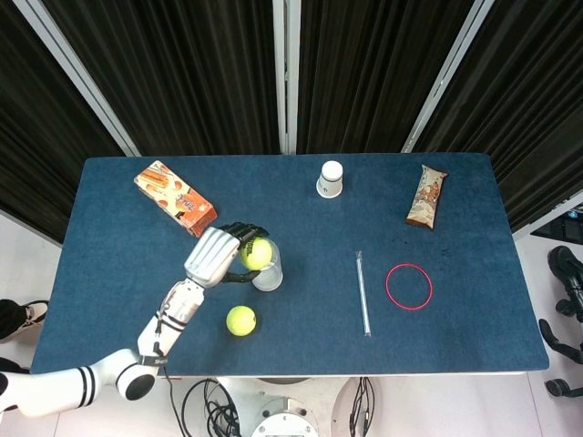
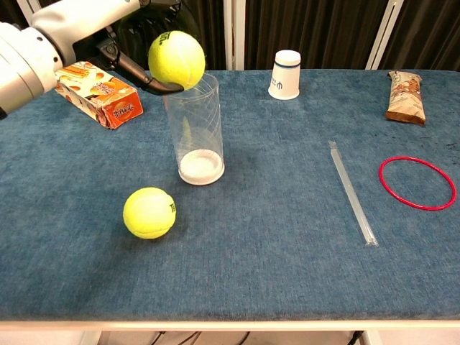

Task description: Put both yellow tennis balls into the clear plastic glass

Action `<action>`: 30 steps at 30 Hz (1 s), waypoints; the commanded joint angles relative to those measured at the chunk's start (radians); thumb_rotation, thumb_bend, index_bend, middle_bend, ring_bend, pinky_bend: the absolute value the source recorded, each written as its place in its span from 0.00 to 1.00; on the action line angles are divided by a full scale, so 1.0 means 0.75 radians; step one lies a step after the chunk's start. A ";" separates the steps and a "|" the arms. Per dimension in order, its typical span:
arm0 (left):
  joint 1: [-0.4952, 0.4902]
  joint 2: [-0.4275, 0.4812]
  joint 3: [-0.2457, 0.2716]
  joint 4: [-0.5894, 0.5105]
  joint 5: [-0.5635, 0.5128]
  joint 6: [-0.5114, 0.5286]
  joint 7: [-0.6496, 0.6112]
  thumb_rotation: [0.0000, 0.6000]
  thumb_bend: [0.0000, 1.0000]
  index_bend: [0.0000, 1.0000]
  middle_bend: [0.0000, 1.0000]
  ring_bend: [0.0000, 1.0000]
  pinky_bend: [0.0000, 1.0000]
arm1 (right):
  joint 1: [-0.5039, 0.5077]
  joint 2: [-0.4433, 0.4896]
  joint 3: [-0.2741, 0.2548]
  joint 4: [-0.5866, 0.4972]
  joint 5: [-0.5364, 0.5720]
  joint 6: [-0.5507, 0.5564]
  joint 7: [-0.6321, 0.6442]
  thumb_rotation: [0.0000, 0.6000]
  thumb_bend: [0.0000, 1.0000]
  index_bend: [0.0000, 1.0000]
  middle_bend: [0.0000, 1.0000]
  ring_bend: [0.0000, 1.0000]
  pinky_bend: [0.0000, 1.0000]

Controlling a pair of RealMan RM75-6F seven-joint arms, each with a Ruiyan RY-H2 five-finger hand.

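Note:
My left hand (image 1: 217, 256) holds a yellow tennis ball (image 1: 256, 253) just over the left rim of the clear plastic glass (image 1: 268, 271). In the chest view the held tennis ball (image 2: 176, 59) hangs at the upright glass's (image 2: 194, 129) mouth, overlapping its near left rim, with the left hand (image 2: 108, 32) behind it. The glass is empty apart from its whitish base. A second yellow tennis ball (image 1: 240, 320) lies on the blue table (image 1: 301, 309) in front of the glass, also seen low left as the loose tennis ball (image 2: 149, 212). My right hand is out of sight.
An orange snack box (image 1: 174, 194) lies at the back left, a white paper cup (image 1: 330, 178) upside down at the back middle, a wrapped bar (image 1: 426, 196) at the back right. A clear straw (image 1: 363, 293) and a red ring (image 1: 409, 286) lie right of the glass.

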 commanded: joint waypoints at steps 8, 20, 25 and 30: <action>0.001 0.018 0.019 -0.019 0.056 0.051 -0.050 1.00 0.09 0.07 0.06 0.05 0.28 | 0.000 -0.005 0.000 0.009 0.000 -0.001 0.011 1.00 0.31 0.00 0.00 0.00 0.00; 0.311 0.215 0.226 -0.200 0.174 0.398 0.009 1.00 0.09 0.16 0.17 0.13 0.33 | 0.007 -0.018 -0.002 0.031 -0.002 -0.014 0.022 1.00 0.31 0.00 0.00 0.00 0.00; 0.401 0.220 0.350 -0.148 0.220 0.418 -0.058 1.00 0.09 0.24 0.22 0.16 0.37 | 0.014 -0.024 -0.007 0.026 -0.020 -0.016 0.011 1.00 0.31 0.00 0.00 0.00 0.00; 0.399 0.140 0.420 -0.053 0.235 0.299 -0.122 1.00 0.09 0.24 0.22 0.18 0.39 | 0.009 -0.019 -0.014 0.000 -0.047 0.008 -0.011 1.00 0.31 0.00 0.00 0.00 0.00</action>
